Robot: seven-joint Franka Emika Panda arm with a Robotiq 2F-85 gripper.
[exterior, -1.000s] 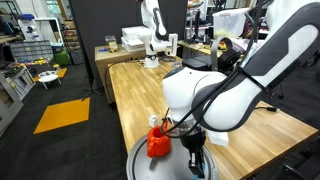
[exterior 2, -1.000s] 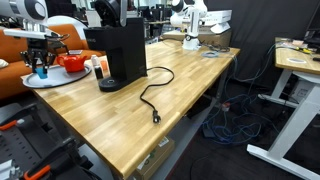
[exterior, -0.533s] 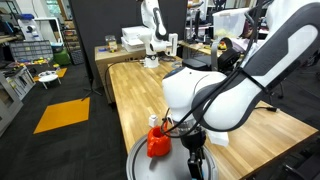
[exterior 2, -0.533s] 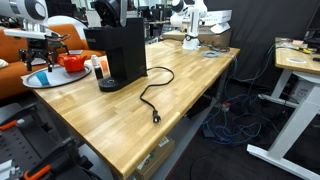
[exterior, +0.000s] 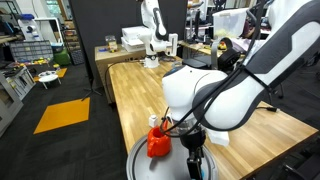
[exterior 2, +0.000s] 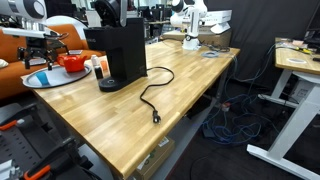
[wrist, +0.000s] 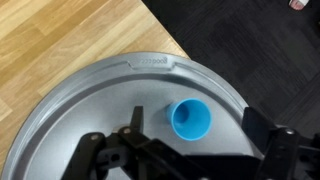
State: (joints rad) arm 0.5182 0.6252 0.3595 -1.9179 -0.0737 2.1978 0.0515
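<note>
Small blue cup (wrist: 191, 121) upright on silver tray (wrist: 60, 110)

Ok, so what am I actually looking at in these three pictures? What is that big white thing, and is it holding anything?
The big white thing is a robot arm, steered by a person. Two pictures come from cameras standing in the room. The third looks straight down from a camera on the arm's wrist. At the arm's tip is a claw. Its two black fingers are spread open and hold nothing. Right below it, a small blue cup stands upright on a round metal tray. Something red sits on the tray too. The wooden table beside it carries a black machine and a loose black cable.
</note>
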